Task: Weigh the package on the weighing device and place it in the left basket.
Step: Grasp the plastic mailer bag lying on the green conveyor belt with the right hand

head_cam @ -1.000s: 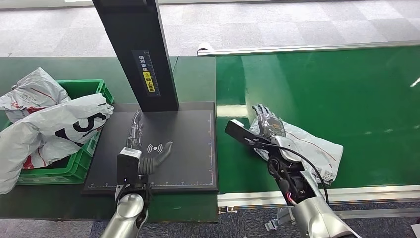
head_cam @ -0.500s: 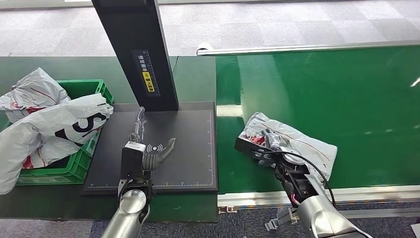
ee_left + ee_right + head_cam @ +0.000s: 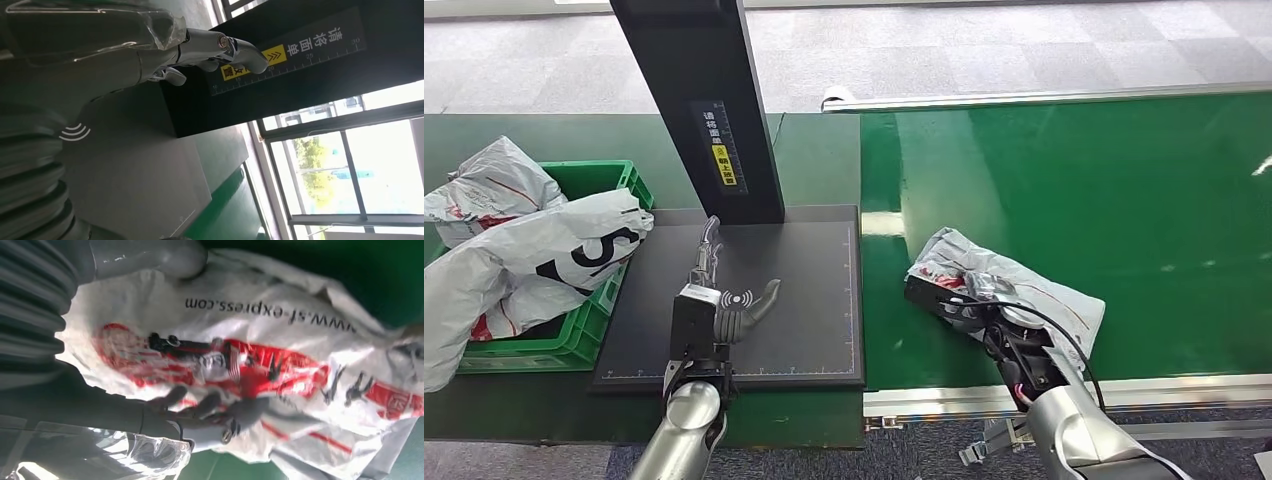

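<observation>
Gripping the package (image 3: 1024,285) with the right hand (image 3: 969,300), you have the thumb on one side of the bag and the fingers (image 3: 220,412) curled onto the printed face, as the right wrist view shows. The package lies on the green conveyor belt (image 3: 1104,180), just beside the black weighing device (image 3: 804,320), and it is not yet on the plate. It is a soft white plastic courier bag with red print, wrinkled and loose, so I judge it is light and will sag and fold when you lift it. The film looks smooth and may slip between the fingers. You should take hold where the content makes a firm lump, not at the empty flat border, because a hold on the border alone can let the content swing or the film pull out.

Your left hand (image 3: 724,300) holds nothing; its fingers are spread apart and it sits above the middle of the weighing plate. I think you must clear it away before the package comes there. The green basket (image 3: 589,180) at the left already holds other bags (image 3: 534,250), piled above its rim.
</observation>
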### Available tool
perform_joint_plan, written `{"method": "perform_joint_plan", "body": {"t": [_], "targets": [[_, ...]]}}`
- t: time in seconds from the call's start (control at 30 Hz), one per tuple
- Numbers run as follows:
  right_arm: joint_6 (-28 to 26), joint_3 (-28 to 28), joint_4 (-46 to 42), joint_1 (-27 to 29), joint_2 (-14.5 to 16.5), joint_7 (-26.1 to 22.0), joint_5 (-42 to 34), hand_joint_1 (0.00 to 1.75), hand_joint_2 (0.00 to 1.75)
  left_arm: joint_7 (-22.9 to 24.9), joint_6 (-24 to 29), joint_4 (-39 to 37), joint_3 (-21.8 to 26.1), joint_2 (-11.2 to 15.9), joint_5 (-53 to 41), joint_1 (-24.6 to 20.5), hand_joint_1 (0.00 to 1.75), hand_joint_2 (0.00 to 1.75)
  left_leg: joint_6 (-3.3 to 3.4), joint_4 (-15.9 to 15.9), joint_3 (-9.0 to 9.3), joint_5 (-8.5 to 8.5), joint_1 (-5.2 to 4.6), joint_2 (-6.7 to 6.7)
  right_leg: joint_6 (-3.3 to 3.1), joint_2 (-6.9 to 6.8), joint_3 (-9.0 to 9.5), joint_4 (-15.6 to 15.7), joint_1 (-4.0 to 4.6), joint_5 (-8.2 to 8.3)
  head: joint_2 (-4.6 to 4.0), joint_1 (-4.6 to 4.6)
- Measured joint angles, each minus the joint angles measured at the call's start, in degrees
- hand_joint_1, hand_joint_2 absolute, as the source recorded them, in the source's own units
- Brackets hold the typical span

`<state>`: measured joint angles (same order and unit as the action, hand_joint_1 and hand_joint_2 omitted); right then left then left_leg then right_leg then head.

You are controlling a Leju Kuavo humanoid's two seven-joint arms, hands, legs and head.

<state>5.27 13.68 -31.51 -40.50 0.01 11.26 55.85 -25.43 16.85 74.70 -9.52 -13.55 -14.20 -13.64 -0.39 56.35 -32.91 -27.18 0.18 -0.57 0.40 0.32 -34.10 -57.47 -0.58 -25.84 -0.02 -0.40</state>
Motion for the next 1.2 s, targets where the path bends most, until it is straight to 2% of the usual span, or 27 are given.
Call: {"method": "perform_joint_plan", "body": {"t": [0.27,0.5,0.57,0.67,0.8,0.9,1.07,1.2], "targets": [[0.04,-1.07,0.58,-0.56,0.08,-1.49,0.67,1.75,1.75,0.05,-0.24,-0.17,1.05,-0.21,-0.31,-0.17,0.00,1.75,0.00,0.00,0.00,0.00,0.00,0.00,0.00,0.00,0.01,0.00,0.00,0.00,0.00,0.01],[-0.68,-1.11,0.57,-0.55,0.20,-6.12,0.50,1.75,1.75,-0.24,-0.34,-0.17,1.54,-0.20,-0.38,-0.19,0.00,1.75,0.00,0.00,-0.01,0.00,0.00,-0.01,0.00,0.00,0.01,0.00,0.00,0.00,0.00,0.01],[-3.03,-1.22,-0.08,-0.41,0.34,-10.31,-0.69,1.75,1.75,-0.88,-0.06,-0.13,1.79,-0.20,-0.27,-0.14,0.00,1.75,0.00,0.00,-0.02,0.00,0.00,0.00,0.00,0.01,0.01,-0.01,0.00,0.00,0.00,0.01],[-8.88,-2.16,-3.17,-0.06,0.92,-19.35,-4.37,1.75,1.75,-2.80,0.94,0.51,2.46,-0.16,0.53,0.38,0.00,1.75,0.00,0.00,-0.01,0.00,0.01,0.04,0.00,0.02,0.00,-0.02,0.01,0.00,0.00,-0.01],[-14.60,-3.79,-13.81,2.93,2.15,-29.09,-9.44,1.75,1.75,-7.63,4.52,2.97,3.66,-0.16,2.17,2.20,0.00,1.75,0.00,0.00,-0.04,0.00,0.02,-0.01,0.00,-0.01,-0.03,-0.02,0.02,-0.02,0.00,0.00],[-18.35,-4.04,-21.05,5.04,3.14,-34.64,-11.47,1.75,1.75,-9.64,4.77,4.06,3.95,-0.20,4.55,2.52,0.00,1.75,0.00,-0.01,-0.05,-0.01,0.02,-0.01,-0.01,-0.02,-0.03,-0.01,0.02,-0.03,0.00,0.01],[-22.78,-3.59,-29.04,6.90,5.15,-39.42,-12.30,1.75,1.75,-10.97,4.06,4.37,3.90,-0.41,8.46,2.41,0.00,1.75,0.00,-0.01,-0.03,-0.01,0.01,0.01,-0.01,0.00,-0.01,-0.01,0.01,-0.01,0.00,0.01],[-21.39,-0.89,-30.34,5.60,6.27,-39.68,-10.26,1.75,1.75,-12.13,5.75,4.23,3.77,-0.54,9.62,1.88,0.00,1.75,0.00,-0.01,-0.01,0.00,0.01,0.02,-0.01,0.00,0.01,-0.01,0.01,0.00,0.00,0.00]]}}
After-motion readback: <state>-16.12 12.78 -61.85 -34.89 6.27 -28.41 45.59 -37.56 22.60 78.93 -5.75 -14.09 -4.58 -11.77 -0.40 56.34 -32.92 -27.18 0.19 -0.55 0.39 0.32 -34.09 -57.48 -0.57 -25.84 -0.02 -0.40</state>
